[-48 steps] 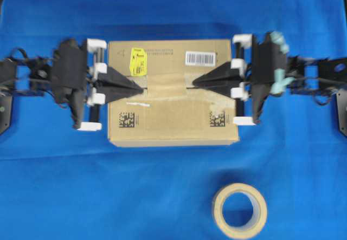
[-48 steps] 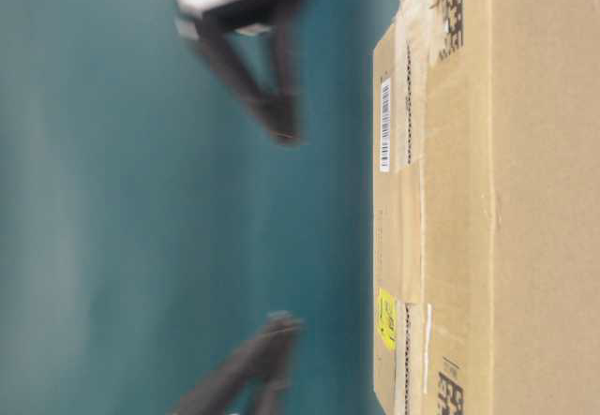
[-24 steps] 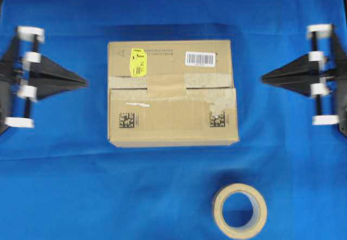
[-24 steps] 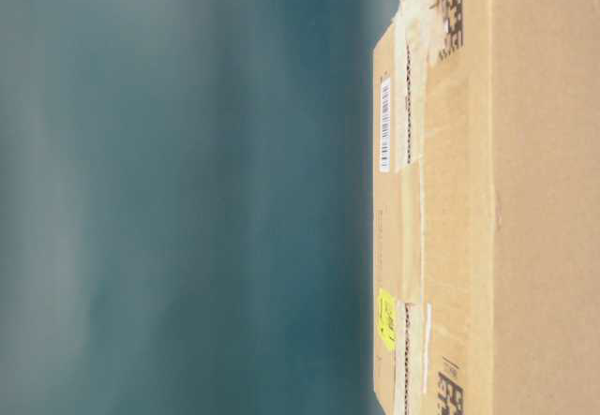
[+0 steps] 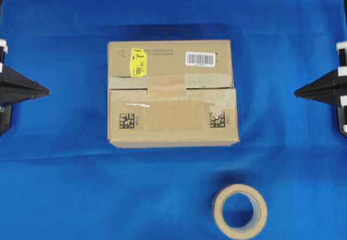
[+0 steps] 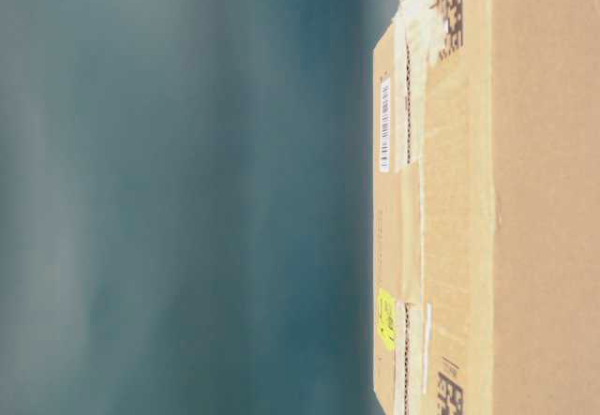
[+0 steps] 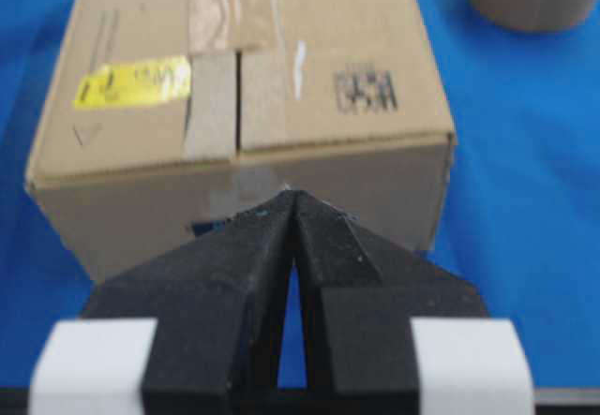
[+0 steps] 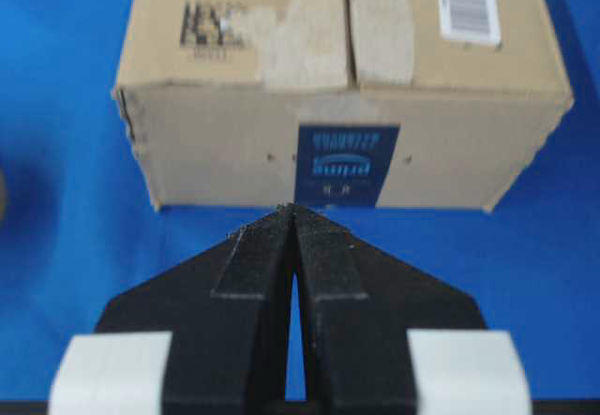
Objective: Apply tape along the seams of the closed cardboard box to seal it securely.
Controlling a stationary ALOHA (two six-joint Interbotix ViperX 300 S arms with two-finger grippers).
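The cardboard box [image 5: 172, 118] lies closed in the middle of the blue cloth, with a yellow sticker and a barcode label on top. A square piece of brown tape [image 5: 167, 86] lies flat across the middle of the seam [image 5: 211, 88], between pale old tape strips. My left gripper [image 5: 46, 92] is shut and empty at the far left edge, pointing at the box. At the far right edge my right gripper [image 5: 296, 93] is also shut and empty, well off the box. The left wrist view shows the left gripper [image 7: 289, 191] before the box's end, the tape [image 7: 230, 7] beyond.
A beige tape roll [image 5: 239, 210] lies flat on the blue cloth [image 5: 65, 186] in front of the box, toward the right. The right wrist view shows the box's end face with a blue label [image 8: 345, 164]. The table-level view shows only the box [image 6: 525, 200].
Both grippers, whose shut tips were over the box top at the ends of the tape piece, have drawn straight outward to the left and right edges. Box and tape stay in place.
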